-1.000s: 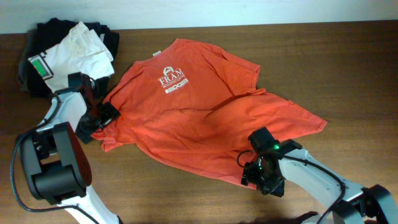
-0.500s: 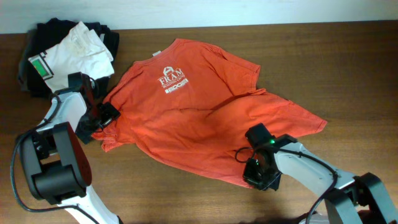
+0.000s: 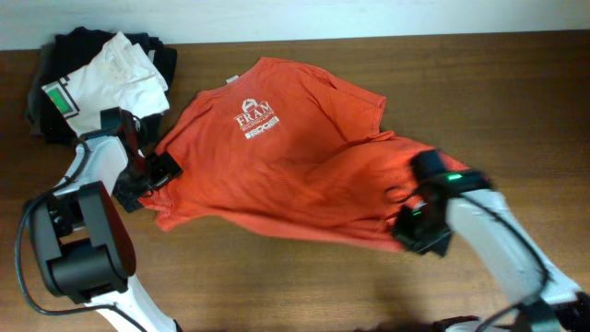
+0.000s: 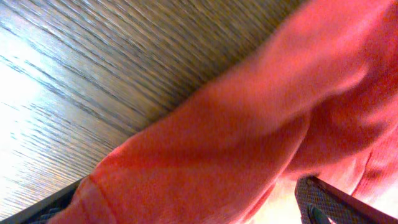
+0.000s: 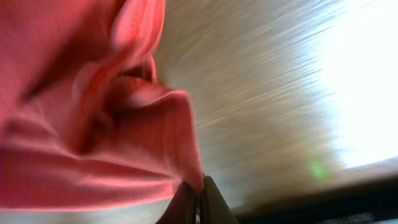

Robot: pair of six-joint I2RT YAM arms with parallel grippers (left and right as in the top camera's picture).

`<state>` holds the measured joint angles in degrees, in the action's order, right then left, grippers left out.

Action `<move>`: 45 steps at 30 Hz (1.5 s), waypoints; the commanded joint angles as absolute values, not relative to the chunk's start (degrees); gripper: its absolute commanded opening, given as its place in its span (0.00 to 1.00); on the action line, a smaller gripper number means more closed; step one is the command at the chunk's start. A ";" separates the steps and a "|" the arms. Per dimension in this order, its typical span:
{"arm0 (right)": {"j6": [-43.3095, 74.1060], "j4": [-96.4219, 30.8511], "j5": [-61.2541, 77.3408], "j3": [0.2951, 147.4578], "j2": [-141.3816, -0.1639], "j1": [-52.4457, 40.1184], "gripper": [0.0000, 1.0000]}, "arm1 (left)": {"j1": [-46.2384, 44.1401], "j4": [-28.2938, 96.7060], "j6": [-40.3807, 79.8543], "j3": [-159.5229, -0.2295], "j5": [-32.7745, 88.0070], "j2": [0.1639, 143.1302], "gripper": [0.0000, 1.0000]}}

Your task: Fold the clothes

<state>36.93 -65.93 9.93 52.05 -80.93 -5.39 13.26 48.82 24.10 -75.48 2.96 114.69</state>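
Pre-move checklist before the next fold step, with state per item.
1. Right tool shut on the T-shirt edge: ok.
2. Left tool gripping the T-shirt: not ok, fingers stand apart with cloth between them.
3. T-shirt lying flat: not ok, bunched near the right tool.
4. Lettering face up: ok.
5. Garment pile apart from the T-shirt: ok.

The left arm (image 3: 89, 164) and right arm (image 3: 489, 242) are built of white links and black joints; a green light (image 3: 452, 178) is shown.
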 commanded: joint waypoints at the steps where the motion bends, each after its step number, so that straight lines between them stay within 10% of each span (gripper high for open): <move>1: 26.98 -70.32 7.94 57.52 -75.57 7.07 0.04 | 12.75 49.65 22.13 -74.54 9.26 113.54 0.99; 8: 19.68 -75.46 8.29 61.87 -68.40 23.35 0.04 | 12.32 53.36 21.76 -74.52 9.37 104.25 0.99; 28: 18.13 -76.77 10.52 61.84 -67.96 23.59 0.04 | 6.07 55.05 13.63 -67.59 3.55 104.14 0.98; 33: 17.28 -76.88 10.55 61.84 -67.96 23.59 0.04 | 6.07 53.87 13.61 -64.16 -0.56 104.14 0.90; 38: 17.26 -77.01 10.55 61.84 -67.96 23.59 0.04 | 7.11 52.93 13.61 -63.66 -0.71 104.14 0.61; 45: 17.12 -77.10 10.55 61.84 -67.96 23.59 0.04 | 7.64 51.00 10.72 -62.28 5.76 104.14 0.61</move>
<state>17.72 -76.95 10.22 60.90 -68.60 23.27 7.38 51.44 13.56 -63.59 0.64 104.14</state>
